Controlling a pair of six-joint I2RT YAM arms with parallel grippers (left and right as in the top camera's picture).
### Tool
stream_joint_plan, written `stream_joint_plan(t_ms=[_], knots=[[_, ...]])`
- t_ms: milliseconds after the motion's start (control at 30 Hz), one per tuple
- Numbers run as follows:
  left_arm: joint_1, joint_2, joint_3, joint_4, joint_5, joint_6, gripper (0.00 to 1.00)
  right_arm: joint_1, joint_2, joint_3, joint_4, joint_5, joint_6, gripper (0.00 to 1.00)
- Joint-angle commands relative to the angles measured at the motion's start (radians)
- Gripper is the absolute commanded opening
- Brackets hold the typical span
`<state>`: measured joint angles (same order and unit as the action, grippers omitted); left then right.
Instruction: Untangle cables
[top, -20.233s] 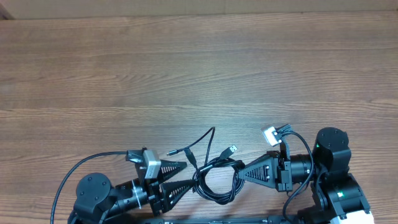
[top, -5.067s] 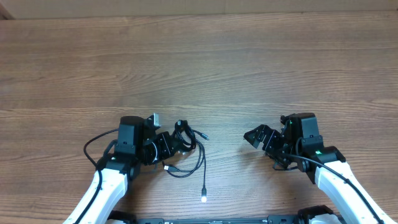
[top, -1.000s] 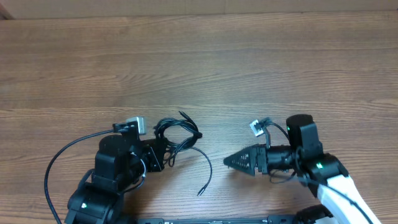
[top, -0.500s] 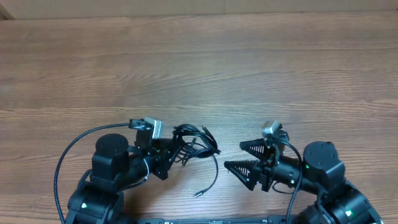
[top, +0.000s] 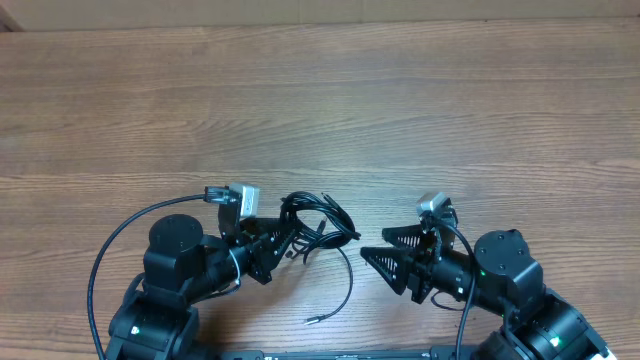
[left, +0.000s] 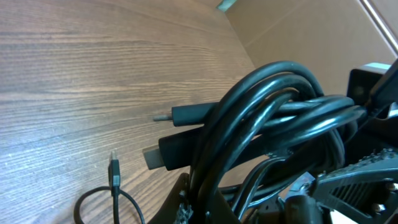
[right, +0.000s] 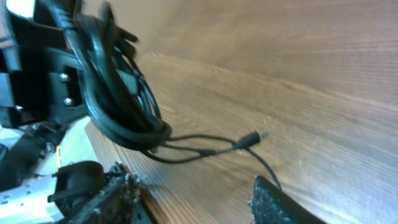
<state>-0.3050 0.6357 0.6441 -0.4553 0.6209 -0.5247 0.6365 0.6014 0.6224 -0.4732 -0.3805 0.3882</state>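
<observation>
Our left gripper is pinched tight on the cables, a bundle of black loops bunched right at its fingertips and bulging just ahead of them. One loose cord end hangs from the bundle above the table, between the two sets of fingertips. Our right gripper faces the bundle with fingers spread, nothing between them, its tips close to the loops.

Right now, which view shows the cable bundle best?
Left wrist: the cables fill the frame, sharp, individual strands and plug ends distinguishable. Overhead shows them small, bunched at the left pincer, one end trailing loose. Right wrist shows the bunch blurred, at the frame's left.
</observation>
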Motion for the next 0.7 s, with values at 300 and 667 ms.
stream_joint_plan(t_ms=[300, 667], knots=[[0.004, -0.006, 0.019, 0.006, 0.006, -0.059, 0.09, 0.006, -0.003, 0.023, 0.150, -0.097, -0.215, 0.46], [0.004, 0.080, 0.019, 0.060, -0.002, -0.124, 0.04, 0.102, 0.048, 0.200, -0.145, 0.271, -0.297, 0.46]])
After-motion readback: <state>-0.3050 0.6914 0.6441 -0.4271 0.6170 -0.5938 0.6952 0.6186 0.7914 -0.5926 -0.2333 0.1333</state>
